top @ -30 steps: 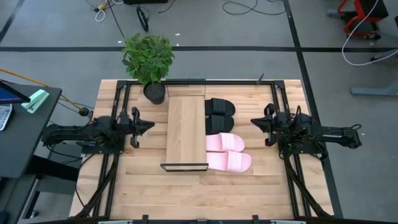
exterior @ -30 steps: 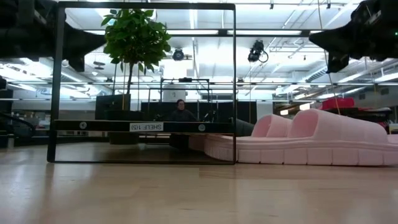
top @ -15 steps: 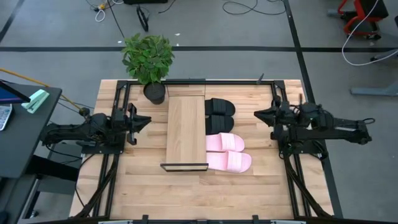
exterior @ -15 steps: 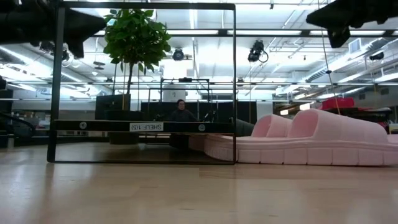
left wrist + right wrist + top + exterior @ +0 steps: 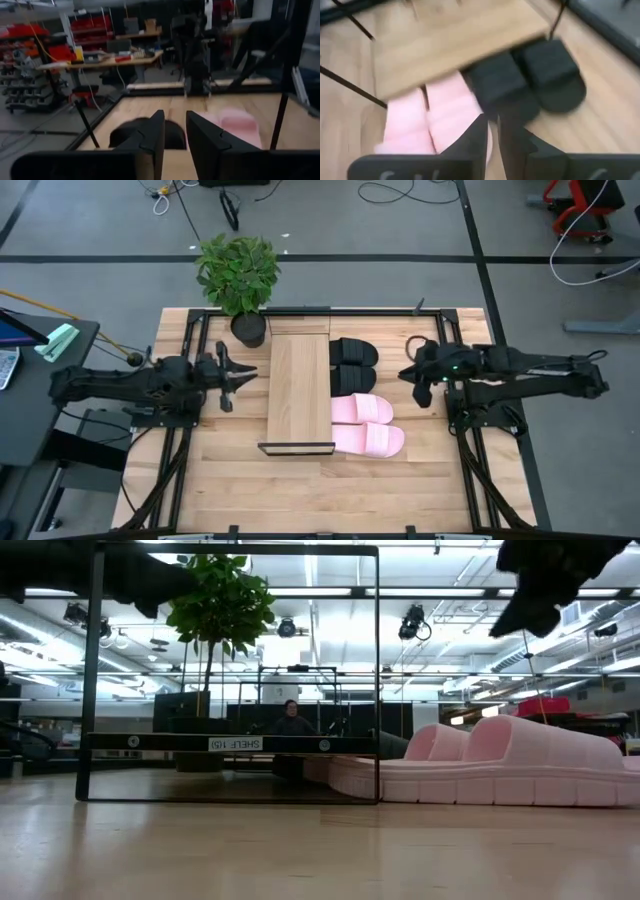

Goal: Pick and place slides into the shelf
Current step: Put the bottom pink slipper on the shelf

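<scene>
The shelf [image 5: 298,385], a long light-wood board in a thin black frame [image 5: 230,743], stands mid-table. Right of it, a black pair of slides [image 5: 353,357] lies soles down on the table, with a pink pair [image 5: 365,425] nearer the front edge. My left gripper [image 5: 243,375] hovers level to the left of the shelf, open and with nothing between its fingers [image 5: 150,137]. My right gripper [image 5: 405,375] hovers right of the slides, tipped down toward the black pair [image 5: 530,80] and the pink pair [image 5: 440,120]. Its fingers are a narrow gap apart and touch nothing.
A potted plant [image 5: 240,280] stands at the table's far edge by the shelf's far end. A dark side table [image 5: 40,380] sits off the left edge. Bare planks [image 5: 320,490] stretch along the near edge. A person [image 5: 290,720] sits far off in the room.
My left arm has risen and reached in toward the table's middle. My left gripper has gone toward the shelf and stays level. My right gripper has tipped to point down at the slides. The slides and the shelf have not moved.
</scene>
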Tool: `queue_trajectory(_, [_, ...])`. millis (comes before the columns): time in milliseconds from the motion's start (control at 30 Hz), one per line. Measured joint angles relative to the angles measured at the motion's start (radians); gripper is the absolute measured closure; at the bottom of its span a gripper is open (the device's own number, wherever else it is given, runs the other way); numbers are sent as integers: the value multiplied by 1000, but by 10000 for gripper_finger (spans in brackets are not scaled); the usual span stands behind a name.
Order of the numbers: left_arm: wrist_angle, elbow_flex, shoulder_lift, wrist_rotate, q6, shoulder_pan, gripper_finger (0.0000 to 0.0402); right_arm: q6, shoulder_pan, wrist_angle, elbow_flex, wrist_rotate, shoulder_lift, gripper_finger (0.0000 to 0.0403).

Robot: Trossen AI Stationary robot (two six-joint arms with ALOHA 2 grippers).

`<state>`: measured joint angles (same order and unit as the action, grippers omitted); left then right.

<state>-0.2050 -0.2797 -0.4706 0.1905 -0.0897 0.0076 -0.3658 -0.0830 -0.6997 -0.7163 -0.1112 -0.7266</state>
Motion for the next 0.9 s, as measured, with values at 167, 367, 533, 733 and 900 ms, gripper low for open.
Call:
queue_trajectory(167, [-7, -8, -90, 0, -1, -22, 313, -130, 24, -45, 5, 31, -54, 354])
queue_trajectory(367, [-8, -8, -153, -1, -1, -58, 310, -330, 102, -68, 5, 59, -79, 355])
queue_trajectory(533, [-10, -8, -172, 0, -1, -65, 306, -483, 188, -71, 5, 61, -109, 353])
queue_trajectory(733, [-9, -8, -172, 7, -12, -65, 304, -701, 295, -66, 61, 44, -178, 338])
queue_trajectory(900, [-4, -8, -172, 8, -13, -64, 301, -950, 402, 35, 183, 19, -204, 325])
